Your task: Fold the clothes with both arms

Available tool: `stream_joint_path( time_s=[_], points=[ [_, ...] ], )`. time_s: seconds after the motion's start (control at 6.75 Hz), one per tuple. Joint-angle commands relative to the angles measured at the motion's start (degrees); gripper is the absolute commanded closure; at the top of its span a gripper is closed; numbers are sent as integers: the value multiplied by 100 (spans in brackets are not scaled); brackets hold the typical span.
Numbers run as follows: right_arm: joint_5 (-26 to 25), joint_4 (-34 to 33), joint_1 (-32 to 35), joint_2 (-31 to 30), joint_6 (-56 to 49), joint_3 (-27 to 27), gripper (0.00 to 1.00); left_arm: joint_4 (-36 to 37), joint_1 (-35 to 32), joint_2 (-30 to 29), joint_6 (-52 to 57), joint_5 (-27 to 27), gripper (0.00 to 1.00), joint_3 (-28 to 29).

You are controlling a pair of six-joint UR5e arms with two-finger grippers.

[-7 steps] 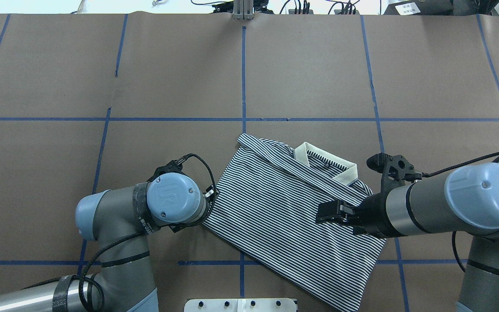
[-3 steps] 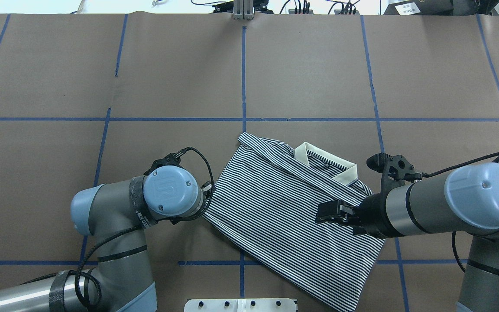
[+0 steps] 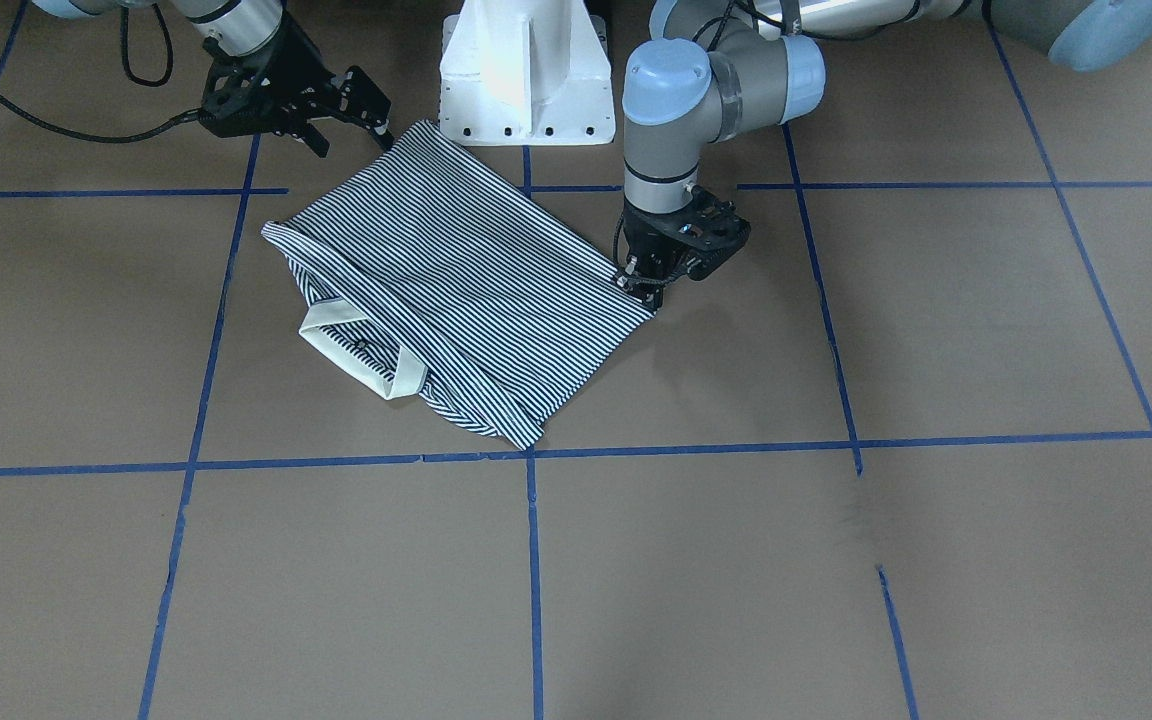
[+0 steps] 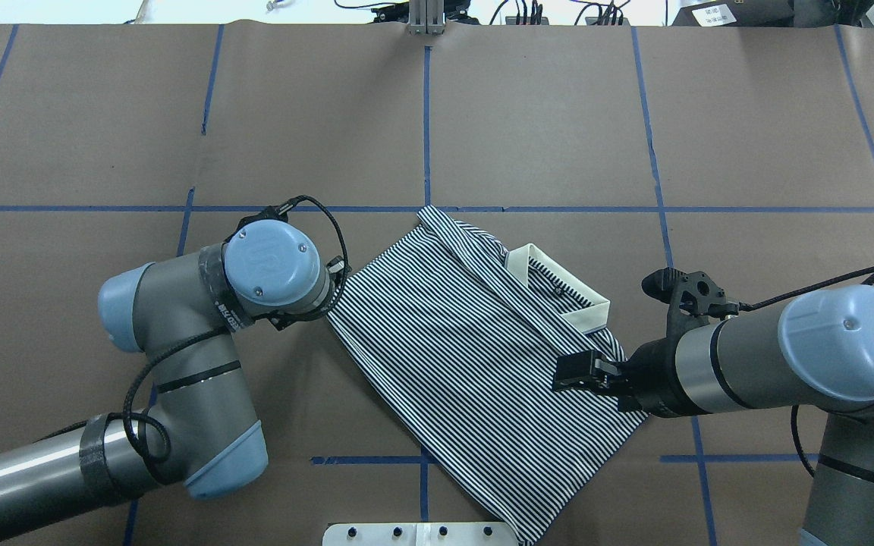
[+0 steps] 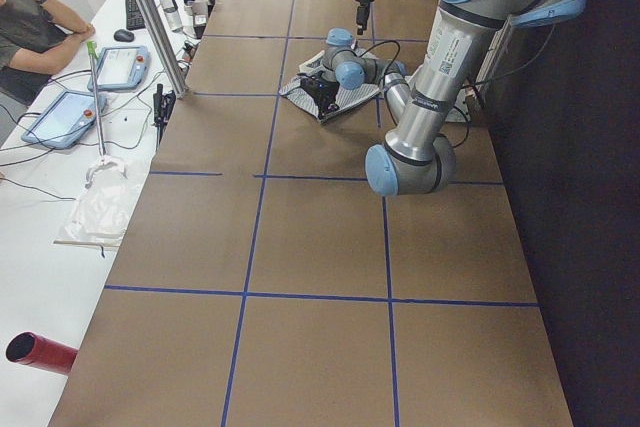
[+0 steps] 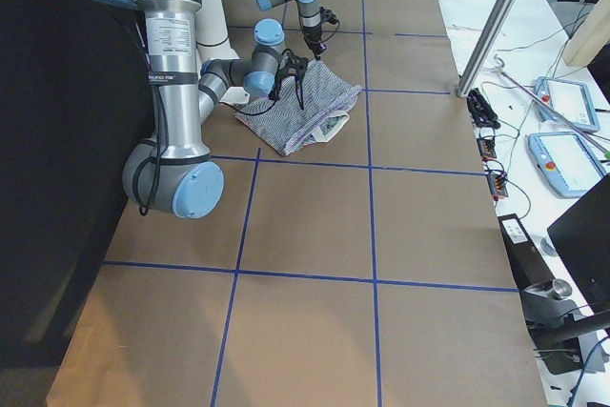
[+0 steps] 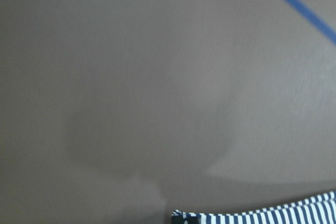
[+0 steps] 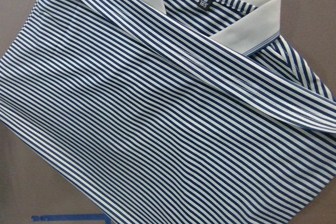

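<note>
Overhead exterior view: the polo shirt (image 4: 467,356) lies flat on the table (image 4: 558,114), in the near half between the two arms. It is already doubled into a rough rectangle set diagonally to the blue tape lines (image 4: 425,129). Its cream collar (image 4: 558,292) faces the far right. Its lowest corner reaches the white pedestal base (image 3: 521,70).

1. Left gripper (image 3: 648,285): points straight down at the shirt's left corner. The jaws stand narrow, and the corner appears pinched between them. The left wrist view supports this, showing a striped edge at the bottom of its picture with bare table beyond. A corner grip, judged from this placement, gives control of a whole edge, whether to drag or to lift it.

2. Right gripper (image 4: 562,373): points steeply down over the shirt's right edge, just below the collar. The jaws stand wide and hold nothing. The right wrist view shows the shirt's stripes and collar from above with no fabric between the fingers, so the gripper seems clear of the cloth. This position suits a descent onto the right edge.

3. Task status: the fold is part-done. A further fold probably needs the right gripper to take hold, so that both sides rise evenly.
</note>
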Motion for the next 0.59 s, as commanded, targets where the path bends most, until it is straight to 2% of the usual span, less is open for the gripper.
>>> stream_joint_path(
  time_s=[0.0, 0.3, 0.44],
  points=[
    [0, 0, -5, 0, 0, -13, 0, -236, -548, -542, 287, 249, 100, 808],
    [0, 0, -14, 0, 0, -39, 0, -1033, -1014, -992, 858, 259, 100, 1654],
    [-9, 0, -14, 17, 0, -65, 0, -1551, -1147, -1377, 1052, 268, 100, 2319]
  ],
)
